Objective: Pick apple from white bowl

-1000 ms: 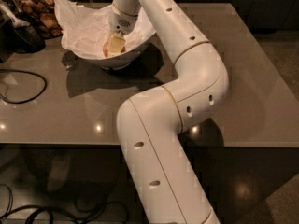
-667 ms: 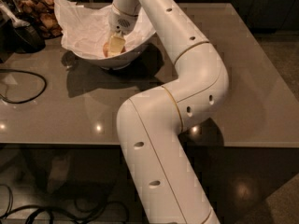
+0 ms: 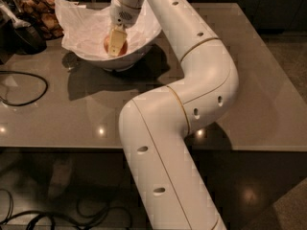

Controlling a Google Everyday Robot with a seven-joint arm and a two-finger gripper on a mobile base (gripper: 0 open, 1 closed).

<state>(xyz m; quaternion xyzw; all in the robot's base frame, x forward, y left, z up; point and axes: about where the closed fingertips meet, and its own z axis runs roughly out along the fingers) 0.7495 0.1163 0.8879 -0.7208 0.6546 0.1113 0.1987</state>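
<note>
Barely anything has shifted: gripper (image 3: 115, 42) remains low inside the white bowl (image 3: 125, 61), upper left of frame, against the apple (image 3: 123, 47). Whether it grips cannot be told. A loose hold could let the apple roll into the crumpled paper (image 3: 84, 28).

Gripper (image 3: 115, 49) at apple (image 3: 106, 43) in white bowl (image 3: 125, 63)

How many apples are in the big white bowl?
1. The apple lies in the white bowl on the crumpled paper, with the gripper down in the bowl partly covering it. Others might hide under the paper.
</note>
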